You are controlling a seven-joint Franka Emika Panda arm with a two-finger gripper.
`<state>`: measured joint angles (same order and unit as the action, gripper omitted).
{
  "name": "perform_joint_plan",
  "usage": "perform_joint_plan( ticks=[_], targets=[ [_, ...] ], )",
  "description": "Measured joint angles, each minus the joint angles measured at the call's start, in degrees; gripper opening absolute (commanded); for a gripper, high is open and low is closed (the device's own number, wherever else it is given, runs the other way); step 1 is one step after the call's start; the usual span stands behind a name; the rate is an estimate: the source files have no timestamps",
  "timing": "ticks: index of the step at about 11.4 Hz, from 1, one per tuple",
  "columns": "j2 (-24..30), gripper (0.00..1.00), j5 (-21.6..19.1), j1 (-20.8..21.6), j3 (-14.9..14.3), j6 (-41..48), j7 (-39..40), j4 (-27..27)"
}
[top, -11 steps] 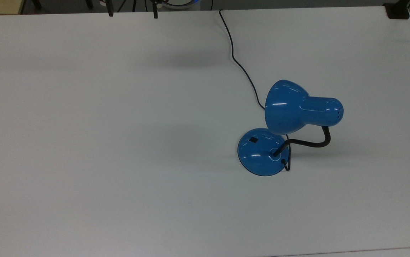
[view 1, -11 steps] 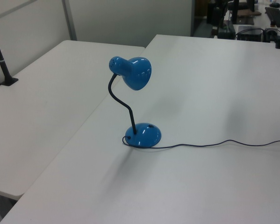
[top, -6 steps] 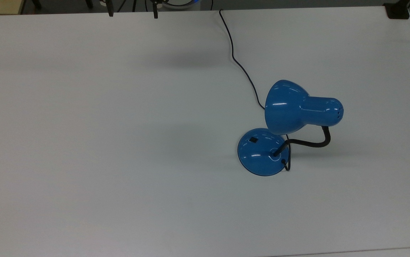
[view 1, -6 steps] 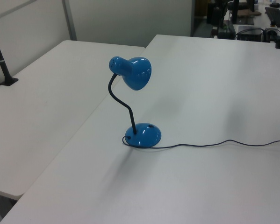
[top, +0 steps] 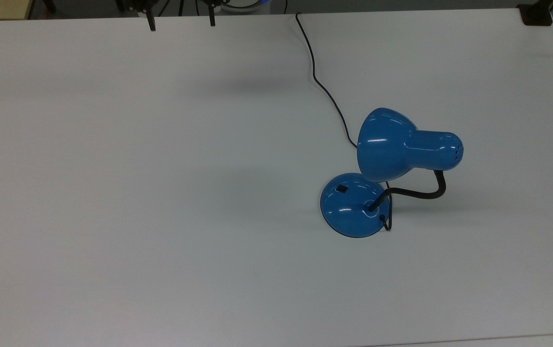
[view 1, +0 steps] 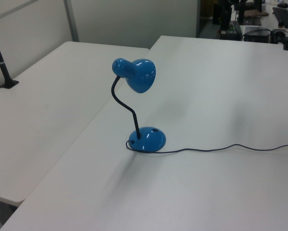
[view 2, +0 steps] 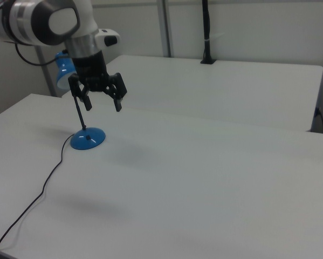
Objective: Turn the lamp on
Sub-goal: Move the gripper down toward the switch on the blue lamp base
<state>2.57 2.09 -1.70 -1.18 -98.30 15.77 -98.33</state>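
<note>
The lamp stood on the white surface, round blue base flat, black neck rising in a bend to the shade. No glow under the shade, so I judged it unlit. The small black switch sat on the dome of the base, on the side toward the top view's upper left. The cord ran off from the base toward the top view's top edge.

My hand hung in the air well apart from the base, fingers spread wide and pointing down, wrist upright. In the right view the lamp lay beyond it, toward the right view's left. In the top view the fingertips sat at the far top edge, so the switch lay down and rightward from them.

The press, I judged, would call for crossing to the base and descending onto the switch, clear of the overhanging shade.
</note>
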Motion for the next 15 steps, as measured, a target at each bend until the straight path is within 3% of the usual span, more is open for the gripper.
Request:
perform_joint_plan(
  ticks=[2, 4, 5, 6, 9, 15],
  targets=[
    [-2.27, 1.00, 0.00, 0.10, 1.53, 0.00, 3.23, -0.16],
    [-4.77, 0.51, 0.00, 0.41, 4.36, -1.72, 3.24, -0.12],
    [-5.97, 0.19, 0.00, 0.52, 5.67, -3.38, 3.23, -0.14],
    [-7.18, 0.00, -0.41, 0.83, 6.57, -4.82, 2.87, -0.18],
    [-11.52, 0.00, -3.29, 4.00, 7.13, -13.45, -6.44, -0.46],
    [-22.93, 0.00, -4.19, 10.20, 7.24, -32.98, -18.05, -1.03]
  ],
)
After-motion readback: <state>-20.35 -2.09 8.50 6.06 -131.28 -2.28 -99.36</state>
